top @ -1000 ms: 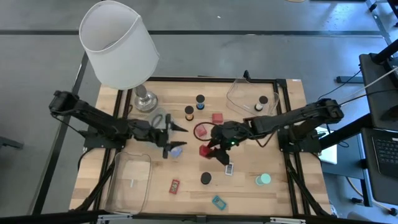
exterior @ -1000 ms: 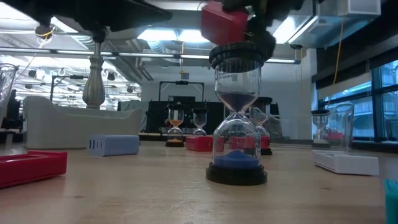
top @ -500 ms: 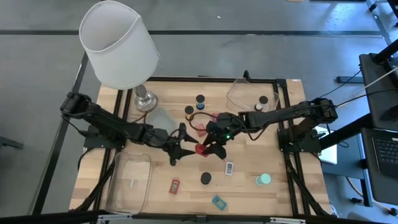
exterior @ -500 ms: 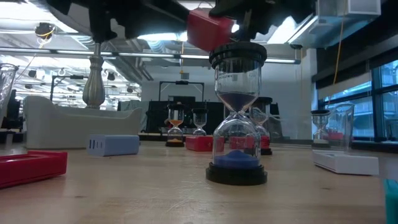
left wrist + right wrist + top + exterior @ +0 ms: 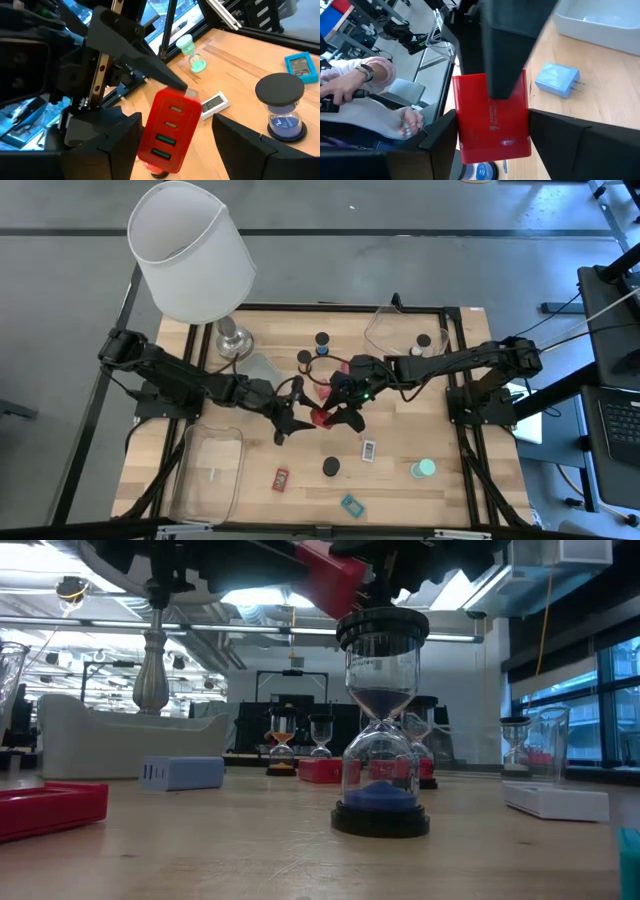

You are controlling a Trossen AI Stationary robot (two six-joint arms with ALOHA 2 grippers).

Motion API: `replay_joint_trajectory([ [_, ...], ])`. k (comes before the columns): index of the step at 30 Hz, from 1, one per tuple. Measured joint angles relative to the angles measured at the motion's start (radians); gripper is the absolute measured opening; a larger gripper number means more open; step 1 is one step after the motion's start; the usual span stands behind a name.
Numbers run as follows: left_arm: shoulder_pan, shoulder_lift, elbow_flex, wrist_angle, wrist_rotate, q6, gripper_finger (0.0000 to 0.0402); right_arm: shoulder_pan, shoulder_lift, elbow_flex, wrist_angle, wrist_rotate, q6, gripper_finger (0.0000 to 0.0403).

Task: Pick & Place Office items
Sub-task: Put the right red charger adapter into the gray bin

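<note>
A red block [image 5: 322,417] hangs above the table's middle, with my right gripper [image 5: 336,416] shut on it. My left gripper [image 5: 300,416] has come up to it from the table's left and is open. In the left wrist view its fingers [image 5: 120,145] stand on either side of the red block [image 5: 172,132]; I cannot tell whether they touch it. A blue-sand hourglass [image 5: 380,730] stands on its dark base below the block. A blue plug [image 5: 557,80] lies flat on the wood. My right gripper pinches the red block's two long narrow sides [image 5: 465,135] between its two fingers. It comes from the table's right, slanting down. One fingertip [image 5: 172,86] shows at the block's end that is farther from my left gripper. The block is tilted and lifted clear of the table.
Clear trays lie at the near left [image 5: 210,470] and far right [image 5: 405,330]. The white-shaded lamp [image 5: 190,250] stands at the far left. Small pieces: a white-labelled bit [image 5: 368,450], a green disc [image 5: 424,469], a teal bit [image 5: 351,504] and a red bit [image 5: 281,478]. A person's hands [image 5: 370,75] show beyond the table.
My left gripper has gone toward the table's right, up to the red block, and still stands open. My right gripper has shifted a little toward the table's left and turned, so the block it holds has tipped over while staying clear of the table.
</note>
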Motion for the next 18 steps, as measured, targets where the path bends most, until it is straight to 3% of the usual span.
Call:
replay_joint_trajectory([
  [6,0.018,0.000,0.000,0.000,0.040,0.002,0.0224,-0.004,0.000,0.000,0.004,-0.013,-0.017,0.0222],
  [15,0.035,0.000,0.000,-0.002,0.044,0.013,0.0125,-0.004,0.000,0.000,0.039,-0.031,-0.051,0.0222],
  [18,0.035,0.000,0.000,-0.001,0.046,0.013,0.0123,-0.006,0.000,0.000,0.042,-0.034,-0.056,0.0222],
])
